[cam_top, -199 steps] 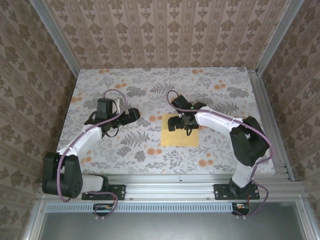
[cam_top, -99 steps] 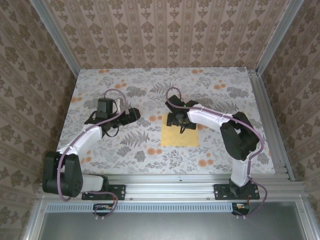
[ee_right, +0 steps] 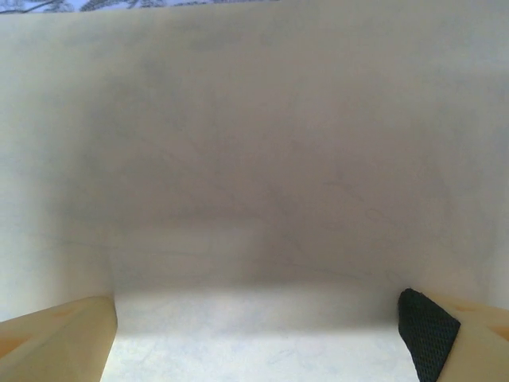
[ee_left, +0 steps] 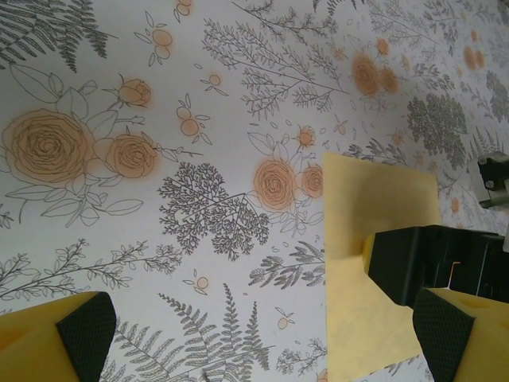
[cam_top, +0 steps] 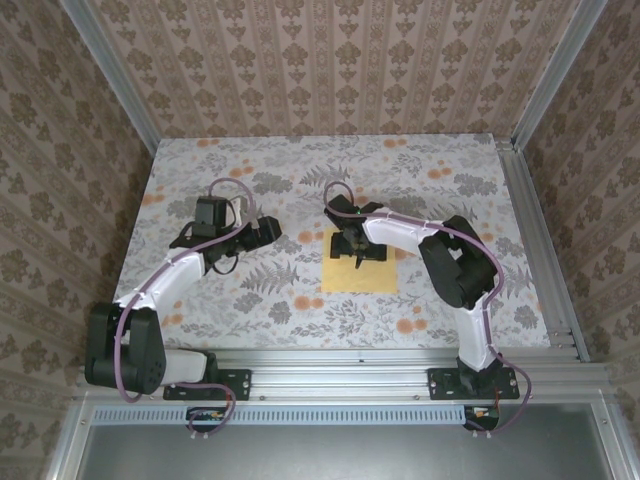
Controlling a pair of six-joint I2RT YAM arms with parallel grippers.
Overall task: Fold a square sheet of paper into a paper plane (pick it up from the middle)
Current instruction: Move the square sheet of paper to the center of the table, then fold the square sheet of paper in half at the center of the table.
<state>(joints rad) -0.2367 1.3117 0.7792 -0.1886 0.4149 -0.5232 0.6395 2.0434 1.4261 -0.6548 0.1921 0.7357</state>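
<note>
Where the square sheet of paper (cam_top: 360, 278) ends, left gripper (cam_top: 272, 230) hovers apart.

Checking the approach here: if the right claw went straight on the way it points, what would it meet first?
The paper: the open right claw points down at it from close above. Whether the tips touch it is unclear.

One square sheet of paper (cam_top: 360, 279), two arms, left arm (cam_top: 175, 272) and right arm (cam_top: 402, 229), one table (cam_top: 250, 160).
</note>
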